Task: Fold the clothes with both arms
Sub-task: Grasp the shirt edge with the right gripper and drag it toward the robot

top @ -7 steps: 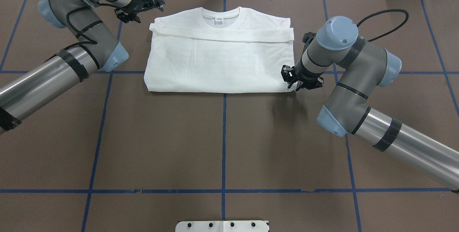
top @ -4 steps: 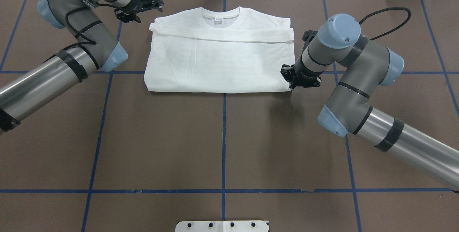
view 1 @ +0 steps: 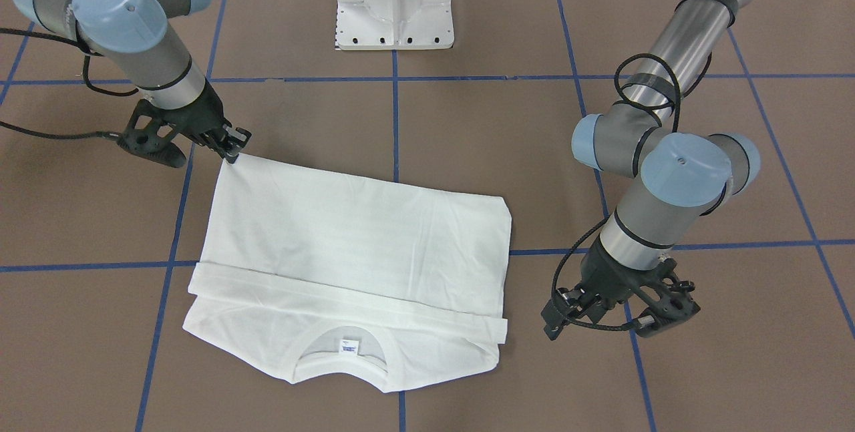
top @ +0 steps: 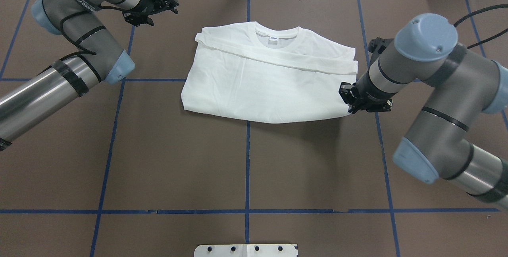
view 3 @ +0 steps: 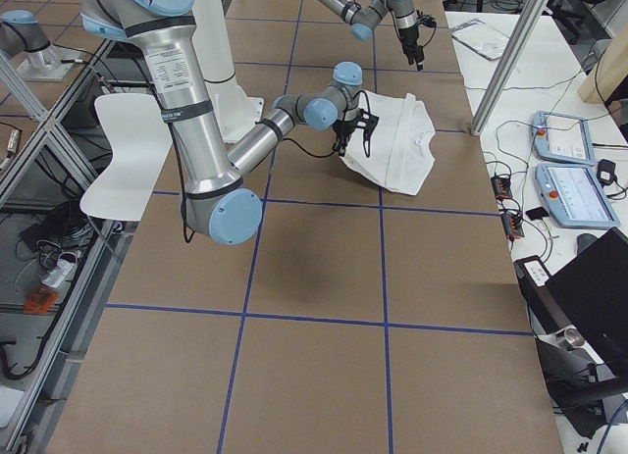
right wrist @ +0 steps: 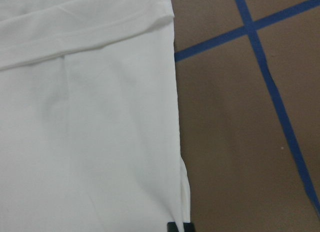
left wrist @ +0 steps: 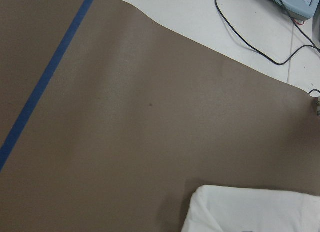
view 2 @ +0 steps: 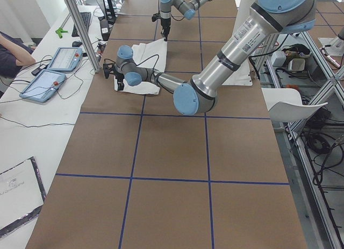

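On the brown, blue-taped surface [top: 246, 169], the right gripper [view 1: 232, 151] clamps its jaws on the T-shirt [top: 270, 86] corner. The left gripper [top: 174, 4] holds its jaws apart. Two tablets [view 3: 574, 194] lie alongside.

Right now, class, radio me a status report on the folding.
Right gripper shut on T-shirt corner. Left gripper open, clear of cloth. T-shirt part-folded on table. Nothing obstructing.

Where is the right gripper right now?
The right gripper is on the overhead view's right side, pinching the near right corner of the folded T-shirt, just left of a blue tape line.
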Controlling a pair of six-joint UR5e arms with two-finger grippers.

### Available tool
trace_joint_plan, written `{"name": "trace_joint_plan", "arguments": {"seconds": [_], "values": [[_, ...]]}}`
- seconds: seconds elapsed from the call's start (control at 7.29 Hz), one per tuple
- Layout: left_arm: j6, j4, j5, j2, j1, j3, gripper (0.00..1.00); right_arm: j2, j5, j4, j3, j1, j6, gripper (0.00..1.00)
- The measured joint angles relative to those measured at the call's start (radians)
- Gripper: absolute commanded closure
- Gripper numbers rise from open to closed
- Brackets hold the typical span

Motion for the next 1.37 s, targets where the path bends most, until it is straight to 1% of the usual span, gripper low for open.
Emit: {"name": "trace_joint_plan", "arguments": {"seconds": [0.14,0.27,0.41,0.55,0.69,0.82,0.96,1.1,1.37], "values": [[0.000,0.001,0.001,0.013,0.000,-0.022,0.11,-0.081,0.001,-0.045,0.109,-0.050,0.000,1.00],[0.000,0.001,0.001,0.020,0.000,-0.037,0.11,-0.161,0.001,-0.063,0.205,-0.130,0.002,1.00],[0.000,0.001,0.002,0.025,0.000,-0.049,0.11,-0.234,0.001,-0.069,0.288,-0.236,0.013,1.00],[-0.003,0.001,0.002,0.031,0.001,-0.061,0.10,-0.290,0.000,-0.071,0.351,-0.358,0.043,1.00],[-0.012,0.001,0.001,0.045,0.002,-0.080,0.10,-0.316,-0.002,-0.072,0.381,-0.476,0.088,0.90],[-0.024,0.001,0.001,0.058,0.005,-0.101,0.04,-0.325,-0.002,-0.072,0.391,-0.562,0.125,0.01],[-0.032,0.001,0.001,0.065,0.009,-0.115,0.01,-0.325,-0.004,-0.071,0.388,-0.613,0.159,0.00],[-0.035,0.000,0.001,0.067,0.020,-0.124,0.01,-0.313,-0.009,-0.068,0.378,-0.641,0.208,0.00],[-0.037,0.001,-0.004,0.066,0.061,-0.147,0.01,-0.262,-0.029,-0.064,0.363,-0.639,0.269,0.00]]}}
